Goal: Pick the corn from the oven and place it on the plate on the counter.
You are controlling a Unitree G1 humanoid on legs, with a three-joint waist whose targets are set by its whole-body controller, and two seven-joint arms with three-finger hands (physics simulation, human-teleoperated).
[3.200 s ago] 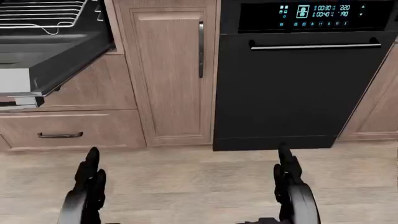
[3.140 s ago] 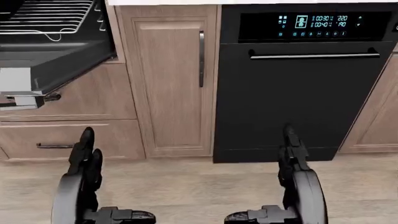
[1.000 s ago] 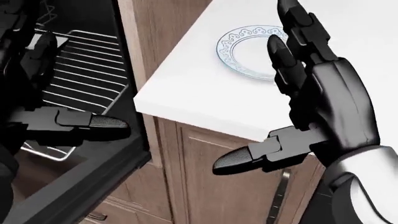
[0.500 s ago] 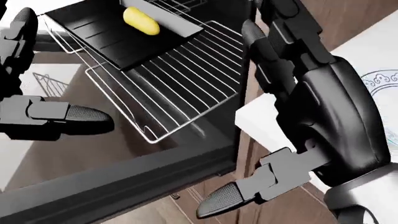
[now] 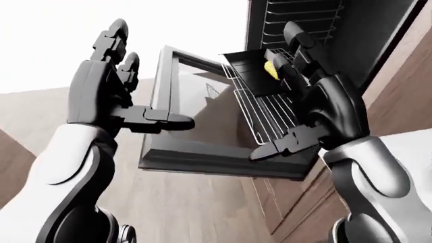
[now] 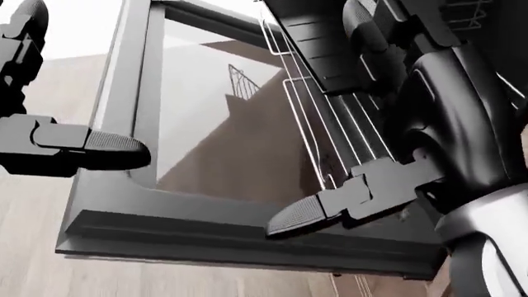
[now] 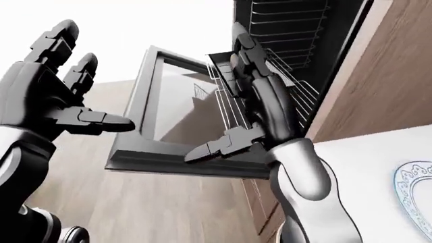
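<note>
Both hands are up in our view with nothing in them. Our left hand (image 5: 108, 96) shows fingers spread straight and thumb jutting toward the view's right, raised over the wood-look floor (image 5: 175, 212) at the left of the left-eye view. Our right hand (image 5: 317, 111) is likewise splayed wide, fingers pointing up toward the oven's mouth, thumb angled down-left.

We see the small yellow corn (image 5: 271, 70) lying on a flat black baking tray (image 5: 246, 78) in the oven, and our right hand's fingers (image 5: 297, 45) stand just beside it in the picture, covering part of it; we cannot tell whether they touch it. The tray sits on a silver wire oven rack (image 5: 260, 116) pulled out over the dropped oven door. That dark-framed glass oven door (image 5: 182, 126) hangs open below both hands, its pane reflecting the rack. A second wire shelf (image 7: 283, 20) sits higher in the dark cavity.

Over at the right of the right-eye view, tan wood cabinet panels (image 7: 398, 66) flank the oven, and the white bench (image 7: 364, 167) carries the patterned glass plate (image 7: 413, 195) at the frame's edge, well apart from the corn. Everything leans at a strong tilt.
</note>
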